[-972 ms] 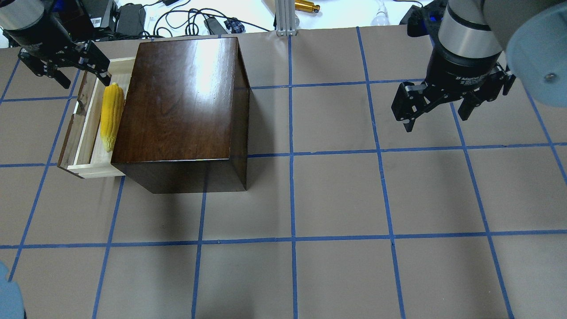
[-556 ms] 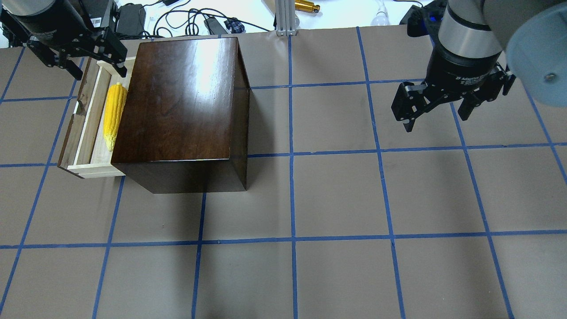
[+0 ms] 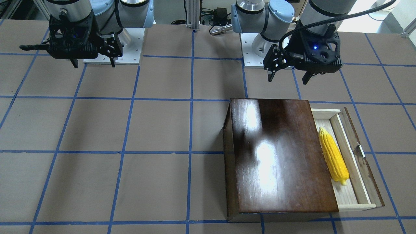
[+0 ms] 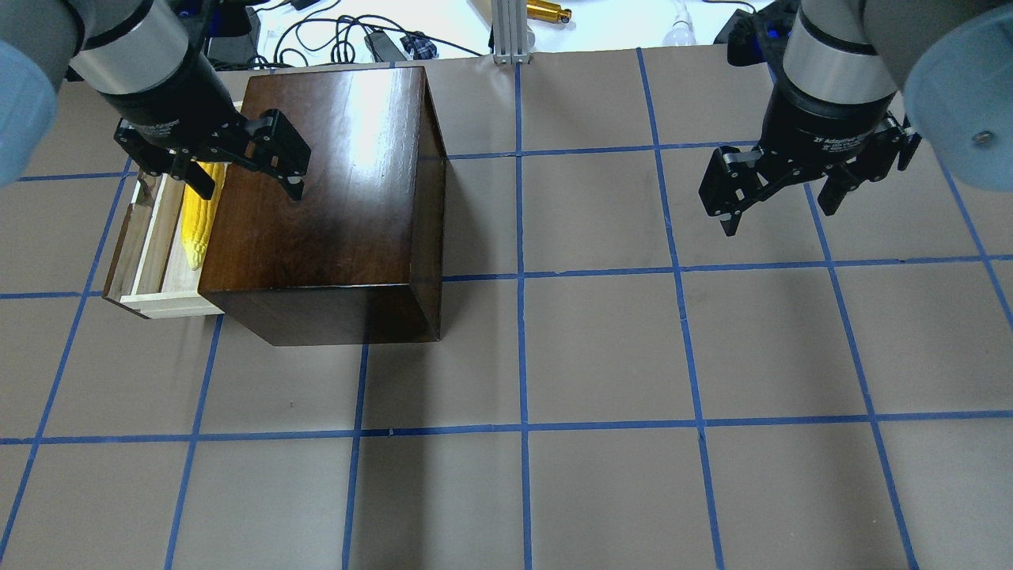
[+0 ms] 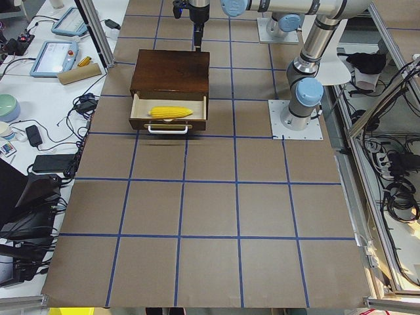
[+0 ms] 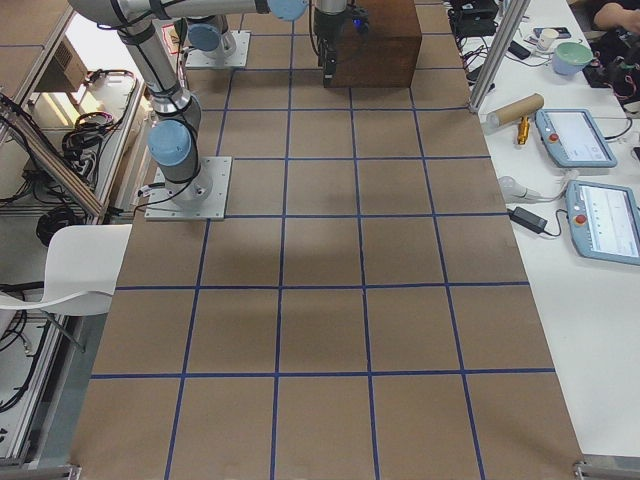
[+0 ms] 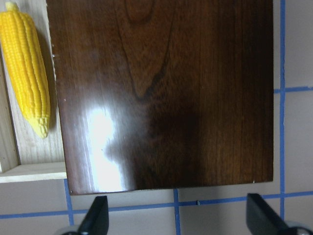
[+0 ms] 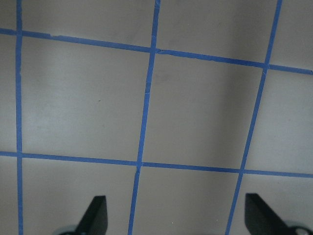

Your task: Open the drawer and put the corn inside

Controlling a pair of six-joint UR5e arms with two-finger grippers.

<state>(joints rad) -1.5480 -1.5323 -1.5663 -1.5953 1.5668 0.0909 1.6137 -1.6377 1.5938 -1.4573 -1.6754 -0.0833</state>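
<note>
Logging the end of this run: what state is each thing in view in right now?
drawer: open, pulled partly out of the box.
corn: lying flat inside the drawer, not held.
box: upright on the table.
left gripper: jaws open, empty, raised over the box.
right gripper: jaws open, empty, over bare table.

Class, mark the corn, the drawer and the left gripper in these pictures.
corn (image 3: 333, 155): front-facing view, middle of the cob.
drawer (image 3: 350, 195): front-facing view, bare wooden floor beyond the cob.
left gripper (image 4: 249, 186): overhead view, midway between its open fingertips.
</note>
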